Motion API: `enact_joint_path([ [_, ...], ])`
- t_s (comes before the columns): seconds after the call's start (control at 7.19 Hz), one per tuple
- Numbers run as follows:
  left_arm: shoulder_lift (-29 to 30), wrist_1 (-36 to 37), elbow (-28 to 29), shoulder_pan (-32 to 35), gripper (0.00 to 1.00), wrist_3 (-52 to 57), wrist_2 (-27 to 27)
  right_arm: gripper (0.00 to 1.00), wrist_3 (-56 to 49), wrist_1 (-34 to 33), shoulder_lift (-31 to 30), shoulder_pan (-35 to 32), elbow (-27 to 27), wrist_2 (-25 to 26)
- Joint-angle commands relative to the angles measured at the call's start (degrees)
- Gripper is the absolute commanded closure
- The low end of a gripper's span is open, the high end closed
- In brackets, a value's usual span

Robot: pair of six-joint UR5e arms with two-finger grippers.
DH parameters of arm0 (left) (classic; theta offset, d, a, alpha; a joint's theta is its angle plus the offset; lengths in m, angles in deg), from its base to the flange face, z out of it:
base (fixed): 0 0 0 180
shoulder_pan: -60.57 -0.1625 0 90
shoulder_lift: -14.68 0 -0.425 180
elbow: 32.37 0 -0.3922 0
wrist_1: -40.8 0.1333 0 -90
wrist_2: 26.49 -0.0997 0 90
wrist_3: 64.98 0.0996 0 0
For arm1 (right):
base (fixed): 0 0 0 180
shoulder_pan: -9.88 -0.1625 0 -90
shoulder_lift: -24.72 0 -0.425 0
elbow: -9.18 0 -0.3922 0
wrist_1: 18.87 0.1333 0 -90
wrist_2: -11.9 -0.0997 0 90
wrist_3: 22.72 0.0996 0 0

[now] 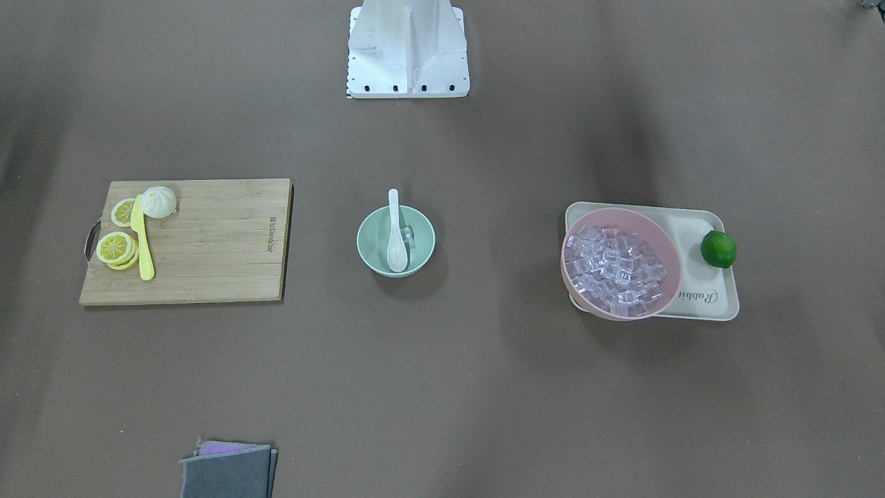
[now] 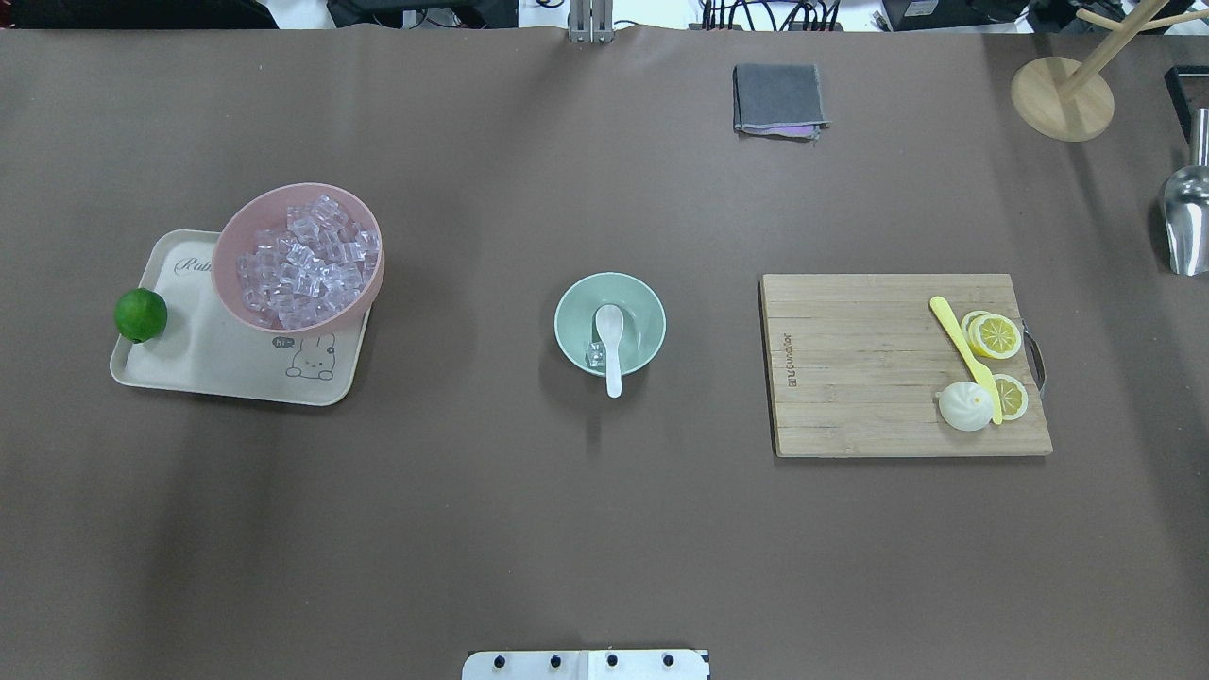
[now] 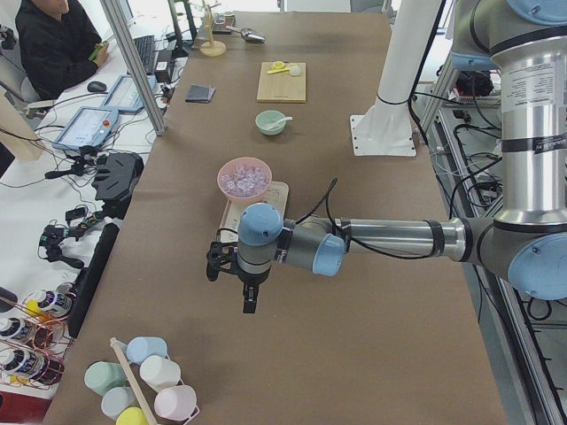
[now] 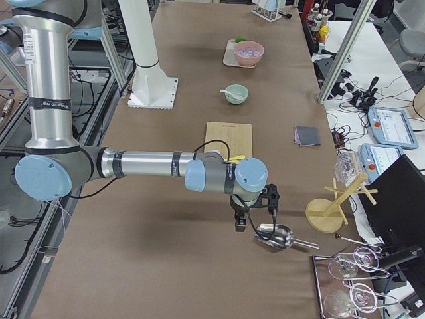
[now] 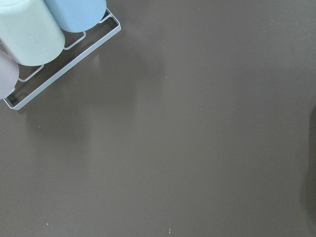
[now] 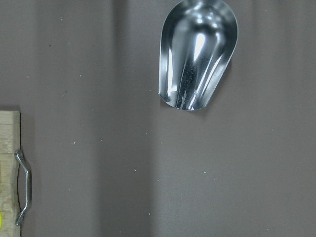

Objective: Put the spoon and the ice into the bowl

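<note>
The mint-green bowl (image 1: 370,238) stands at the table's middle, also in the overhead view (image 2: 644,321). The white spoon (image 1: 395,238) lies in it, scoop inside and handle over the rim toward the robot (image 2: 612,345). A clear ice cube (image 1: 409,235) lies in the bowl beside the scoop (image 2: 597,355). The left gripper (image 3: 251,301) hangs above the table's left end, far from the bowl. The right gripper (image 4: 240,222) hangs above the table's right end, beside a metal scoop (image 4: 275,236). Both grippers show only in the side views, so I cannot tell whether they are open or shut.
A pink bowl (image 1: 660,238) full of ice cubes sits on a cream tray (image 1: 705,290) with a lime (image 1: 718,249). A wooden cutting board (image 1: 207,242) holds lemon slices, a yellow knife (image 1: 143,242) and a white bun. A grey cloth (image 1: 228,470) lies near the far edge. A cup rack (image 5: 59,74) is by the left gripper.
</note>
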Motion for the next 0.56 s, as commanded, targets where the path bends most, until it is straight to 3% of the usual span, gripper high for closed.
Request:
enact_joint_path([
  [0.0,0.09,0.03,-0.04,0.82,0.01,0.00,-0.08,0.00,0.00,0.00,-0.09,0.00,0.41,0.00],
  [0.42,0.79,0.03,-0.04,1.18,0.02,0.00,0.01,0.00,0.00,0.00,-0.09,0.00,1.64,0.00],
])
